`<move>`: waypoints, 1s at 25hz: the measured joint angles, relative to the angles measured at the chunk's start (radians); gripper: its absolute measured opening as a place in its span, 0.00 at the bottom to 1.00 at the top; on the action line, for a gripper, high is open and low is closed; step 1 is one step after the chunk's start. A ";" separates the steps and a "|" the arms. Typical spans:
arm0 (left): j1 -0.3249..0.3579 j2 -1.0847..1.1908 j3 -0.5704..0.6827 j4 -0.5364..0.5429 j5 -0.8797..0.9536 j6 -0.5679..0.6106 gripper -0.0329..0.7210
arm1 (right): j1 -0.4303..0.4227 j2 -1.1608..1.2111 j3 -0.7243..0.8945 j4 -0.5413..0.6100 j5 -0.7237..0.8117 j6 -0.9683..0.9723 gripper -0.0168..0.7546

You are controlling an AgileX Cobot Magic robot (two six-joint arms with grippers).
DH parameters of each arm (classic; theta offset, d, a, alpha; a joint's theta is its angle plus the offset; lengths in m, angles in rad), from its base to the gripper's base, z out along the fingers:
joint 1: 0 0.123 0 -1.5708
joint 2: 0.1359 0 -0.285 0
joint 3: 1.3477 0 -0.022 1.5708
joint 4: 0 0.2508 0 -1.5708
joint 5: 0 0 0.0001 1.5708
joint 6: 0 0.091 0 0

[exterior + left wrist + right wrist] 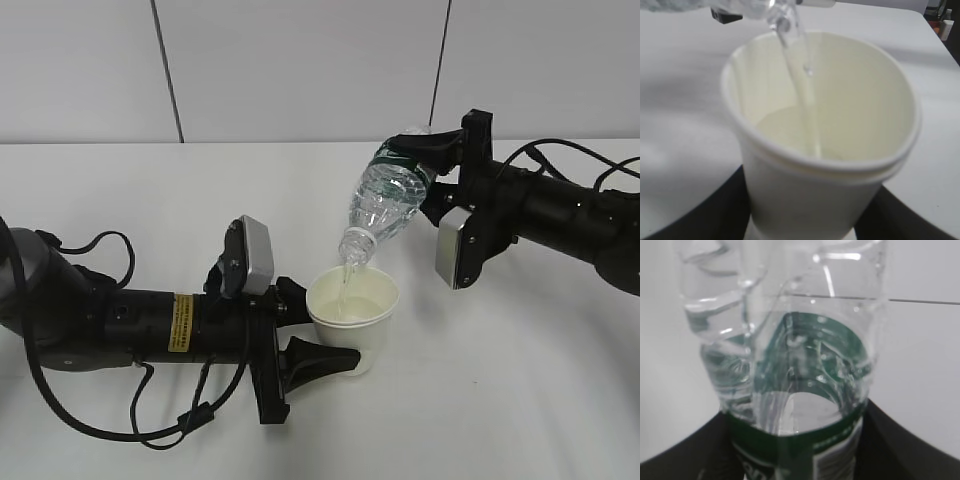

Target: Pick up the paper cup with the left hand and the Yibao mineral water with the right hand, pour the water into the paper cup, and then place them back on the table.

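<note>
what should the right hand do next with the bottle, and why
Probably hold the tilt a little longer. The Yibao mineral water is mouth-down over the paper cup, a thin stream of water lands inside, and the cup looks only shallowly filled. The left hand holds the cup upright under it.

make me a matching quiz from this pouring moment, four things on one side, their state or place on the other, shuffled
Things:
1. paper cup
2. Yibao mineral water bottle
3. water stream
4. left claw

States:
A. tilted mouth down above the cup, held by the right claw
B. closed on the cup's sides
C. upright, partly filled
D. falling from the bottle mouth into the cup

Pairs: 1-C, 2-A, 3-D, 4-B
</note>
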 joint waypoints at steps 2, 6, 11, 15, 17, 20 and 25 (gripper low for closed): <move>0.000 0.000 0.000 0.000 0.000 0.000 0.59 | 0.000 0.000 -0.007 0.000 0.000 0.000 0.53; 0.000 0.000 0.000 0.000 0.000 0.000 0.59 | 0.000 -0.002 -0.008 0.000 0.000 0.000 0.53; 0.000 0.000 0.000 0.000 0.001 0.000 0.59 | 0.000 -0.002 -0.009 0.000 -0.002 0.000 0.53; 0.000 0.000 0.000 0.000 0.002 0.000 0.59 | 0.000 -0.002 -0.009 0.000 -0.002 -0.002 0.53; 0.000 0.000 0.000 0.000 0.004 0.000 0.59 | 0.000 -0.002 -0.009 0.000 -0.004 -0.002 0.53; 0.000 0.000 0.000 0.000 0.007 0.000 0.59 | 0.000 -0.002 -0.009 0.000 -0.004 -0.002 0.53; 0.000 0.000 0.000 -0.012 0.008 0.000 0.59 | 0.000 -0.002 -0.009 0.000 -0.008 -0.002 0.53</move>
